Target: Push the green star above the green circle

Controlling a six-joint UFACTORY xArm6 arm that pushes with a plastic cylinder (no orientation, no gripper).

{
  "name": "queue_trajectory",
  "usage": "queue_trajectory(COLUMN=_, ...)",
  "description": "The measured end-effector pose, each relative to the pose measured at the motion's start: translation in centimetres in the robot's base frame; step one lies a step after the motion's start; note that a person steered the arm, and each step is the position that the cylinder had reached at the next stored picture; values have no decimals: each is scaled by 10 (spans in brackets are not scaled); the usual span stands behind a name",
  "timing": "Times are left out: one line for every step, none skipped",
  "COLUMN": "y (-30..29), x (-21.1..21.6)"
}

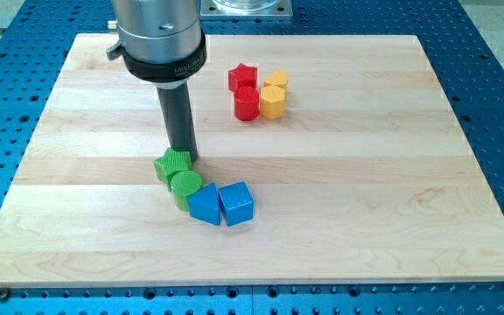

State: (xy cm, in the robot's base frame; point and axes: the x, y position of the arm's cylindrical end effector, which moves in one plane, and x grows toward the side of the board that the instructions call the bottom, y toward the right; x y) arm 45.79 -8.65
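The green star (171, 164) lies on the wooden board (366, 175), left of centre. The green circle (185, 185) sits just below and right of it, touching it. My tip (183, 157) is at the star's upper right edge, touching or nearly touching it, and above the circle. The rod rises from there to the arm's grey flange at the view's top.
A blue triangular block (205, 206) and a blue cube (236, 203) sit right of the green circle, the triangular block touching it. A red star (242, 77), a red cylinder (247, 103), a yellow block (276, 80) and a yellow hexagon (272, 101) cluster at the upper centre.
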Motion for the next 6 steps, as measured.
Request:
queue_trajectory(y=-17, x=0)
queue_trajectory(y=-64, x=0)
queue_trajectory(y=-89, x=1)
queue_trajectory(y=-94, x=9)
queue_trajectory(y=-59, x=30)
queue_trajectory(y=-12, x=45)
